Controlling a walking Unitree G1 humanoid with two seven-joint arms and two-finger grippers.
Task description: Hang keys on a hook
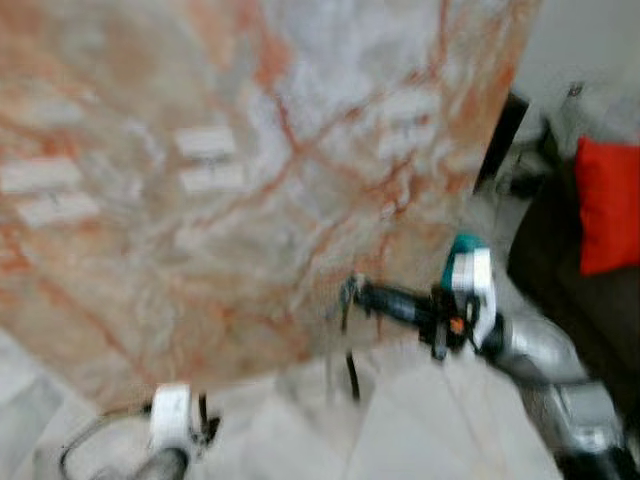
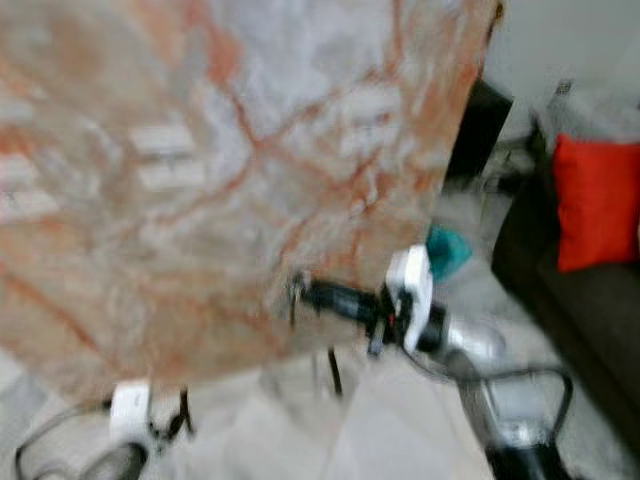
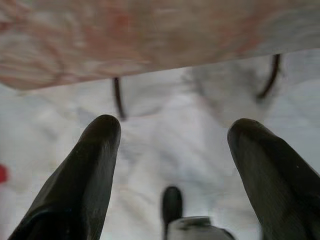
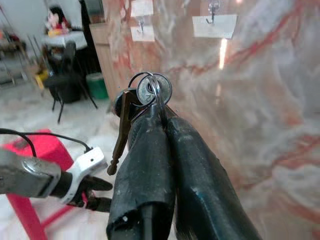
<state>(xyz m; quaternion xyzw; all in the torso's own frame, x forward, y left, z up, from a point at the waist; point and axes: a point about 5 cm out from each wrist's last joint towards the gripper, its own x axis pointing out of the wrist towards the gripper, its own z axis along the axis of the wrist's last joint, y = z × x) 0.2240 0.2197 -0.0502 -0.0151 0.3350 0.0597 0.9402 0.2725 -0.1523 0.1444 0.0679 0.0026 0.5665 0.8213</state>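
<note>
Left eye view: blurred by motion, the robot faces a tall marble panel (image 1: pixel 250 180) veined in orange. Its right gripper (image 1: pixel 352 293) is raised toward the panel's lower edge with the keys (image 1: pixel 346 298) pinched at its tip, apparently held forward so the ring can meet a hook. The left gripper (image 1: pixel 205 420) hangs low near the floor, away from the work. A red cushion (image 1: pixel 608 205) sits on a dark sofa to the right.

Right eye view: the same scene, equally soft; the right arm reaches toward the stone while pale rectangular patches on the panel mark what are likely hook mounts, too blurred here to confirm.

Left wrist view: the left gripper's two black fingers (image 3: pixel 85 175) stand wide apart with nothing between them, pointing at pale floor beneath the panel's edge.

Right wrist view: the sharpest picture. The right gripper's fingers are pressed together on the key ring, one brown key dangling to the side and the ring standing clear above the fingertips, free to slip over a peg. A small metal hook (image 4: pixel 213 11) on a white adhesive pad waits higher up the panel, well apart from the ring; the hanging is not yet done.
</note>
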